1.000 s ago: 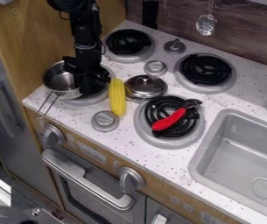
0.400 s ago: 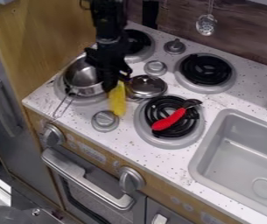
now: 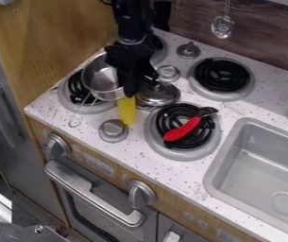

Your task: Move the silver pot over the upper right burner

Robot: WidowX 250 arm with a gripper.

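The silver pot (image 3: 99, 79) hangs above the back edge of the lower left burner (image 3: 74, 97), its wire handle pointing toward the counter's front. At the pot's right rim is the black gripper (image 3: 131, 88), shut on it, with the arm coming down from the top edge. Farther right and back, the upper right burner (image 3: 222, 74) has nothing on it.
Yellow corn (image 3: 127, 111) lies just below the gripper, beside a silver lid (image 3: 159, 94). A red-handled utensil (image 3: 182, 130) rests on the lower right burner (image 3: 157, 147). The sink (image 3: 234, 142) is at right; a ladle (image 3: 222, 26) hangs behind.
The gripper and the silver pot have moved together to the right and slightly back, uncovering much of the lower left burner. The arm now covers more of the corn and the upper left burner.
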